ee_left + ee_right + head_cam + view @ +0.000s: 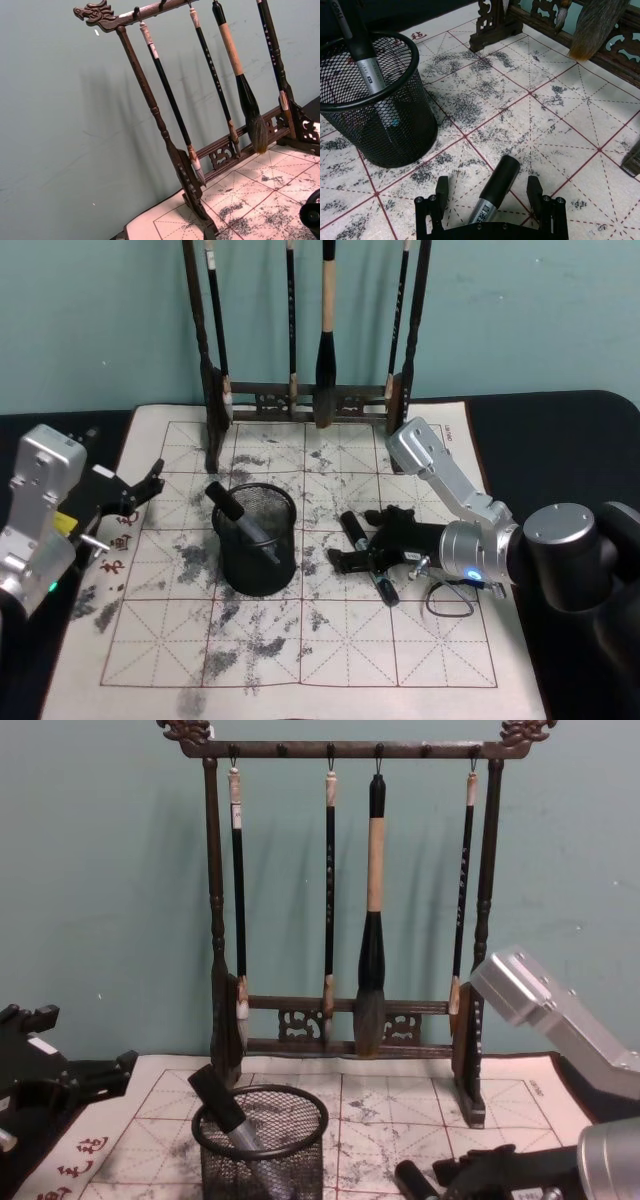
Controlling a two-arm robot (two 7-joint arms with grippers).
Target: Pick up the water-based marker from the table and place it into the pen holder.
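Right claw was down low on the surface, and it was spread wide. Its two black fingers stood well apart, and the water-based marker sat right between them with a clear gap on either side, so nothing was clamped. That marker was grey-bodied with a black cap, and it lay over the red grid lines and grey ink smudges of the cream mat.

Just to the robot's left of it, near but apart, stood the pen holder. It was upright on the mat, and what a sight, it had a tenant. A second marker, grey barrel and black cap, leaned inside, tilted with its cap poking over the thick rim on the robot's left side.

Over on the far left, the left claw hung above the mat's left edge, well away from the holder. It was open.

At the back, the tall dark brush rack stood on the mat's far edge against the teal wall, with its brushes hanging straight down.
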